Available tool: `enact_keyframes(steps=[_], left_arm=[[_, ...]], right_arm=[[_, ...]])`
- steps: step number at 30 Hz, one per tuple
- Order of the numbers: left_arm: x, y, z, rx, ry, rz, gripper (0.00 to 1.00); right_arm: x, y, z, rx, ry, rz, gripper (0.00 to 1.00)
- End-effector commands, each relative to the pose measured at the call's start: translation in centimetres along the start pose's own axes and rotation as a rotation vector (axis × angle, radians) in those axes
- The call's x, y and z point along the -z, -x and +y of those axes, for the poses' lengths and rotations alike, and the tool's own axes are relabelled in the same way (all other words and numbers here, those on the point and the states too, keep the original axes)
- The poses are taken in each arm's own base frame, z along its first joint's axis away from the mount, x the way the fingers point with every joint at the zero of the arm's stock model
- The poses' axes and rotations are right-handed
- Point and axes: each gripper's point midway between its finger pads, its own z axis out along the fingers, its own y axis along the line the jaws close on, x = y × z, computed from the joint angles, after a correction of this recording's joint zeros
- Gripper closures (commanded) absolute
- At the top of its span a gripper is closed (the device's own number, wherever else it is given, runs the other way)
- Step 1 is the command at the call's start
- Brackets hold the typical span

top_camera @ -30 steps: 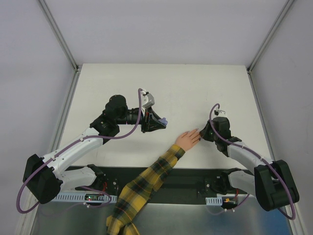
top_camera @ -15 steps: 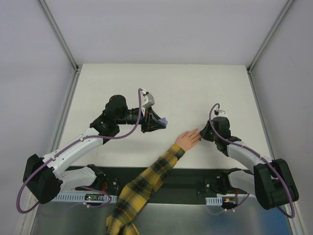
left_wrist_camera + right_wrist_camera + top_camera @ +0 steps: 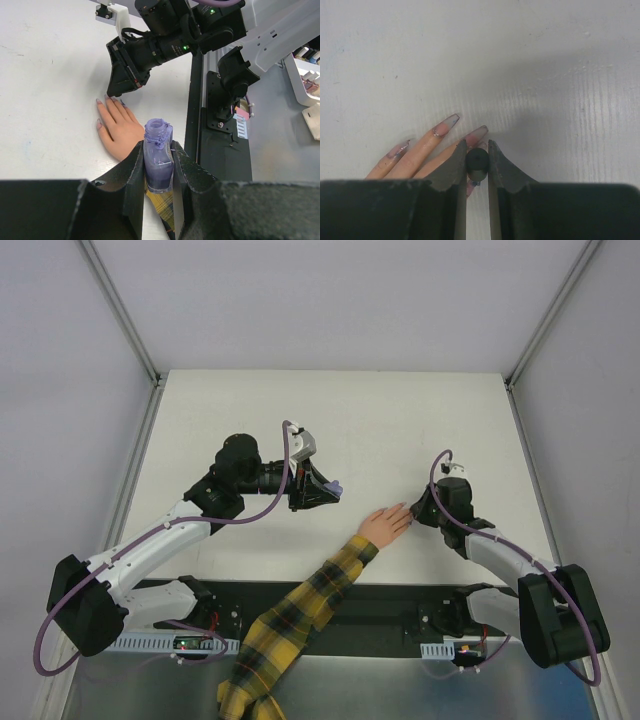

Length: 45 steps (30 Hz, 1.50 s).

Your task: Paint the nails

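Your right end effector (image 3: 477, 147) is clenched on a small dark cap (image 3: 477, 162), its two fingers nearly together with only the cap's width between them. It hangs low over the fingertips of the hand (image 3: 385, 523), which lies flat on the bench (image 3: 380, 420) close to the near edge, a little right of the middle, with a yellow-and-black plaid sleeve (image 3: 300, 610) running back over that edge. The nails (image 3: 451, 121) are long and pale, and they fan out just left of and under the end effector's fingers. One nail tip shows right beside the cap. The brush end is hidden below the cap, so you cannot tell from the wrist view whether it touches a nail.

Your left end effector (image 3: 158, 147) is grasping an uncapped purple bottle (image 3: 158, 165), held upright between fingers spread to the bottle's width. It sits left of the hand, towards the middle of the bench and apart from the fingers.
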Motion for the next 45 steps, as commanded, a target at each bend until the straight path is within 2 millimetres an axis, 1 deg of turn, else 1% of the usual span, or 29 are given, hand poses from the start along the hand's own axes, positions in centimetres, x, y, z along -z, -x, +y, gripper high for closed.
enact_keyframes(steps=[1,10,22,33,45], left_arm=[[0.1,2.9,-1.3,-0.077,-0.045,-0.066,1.0],[0.2,3.1,-1.5,-0.081,-0.048,-0.07,1.0],[0.1,3.0,-1.5,-0.074,-0.052,-0.066,1.0],[0.1,3.0,-1.5,-0.076,-0.053,-0.067,1.0],[0.1,2.9,-1.5,-0.07,-0.054,-0.064,1.0]], right_arm=[[0.1,2.7,0.6,-0.01,0.006,-0.08,1.0],[0.3,1.9,1.6,-0.003,0.071,-0.055,0.99],[0.6,0.7,1.6,-0.003,0.069,-0.026,0.99],[0.8,-0.6,2.4,0.021,0.082,0.01,1.0],[0.4,0.8,1.6,0.027,0.019,-0.031,1.0]])
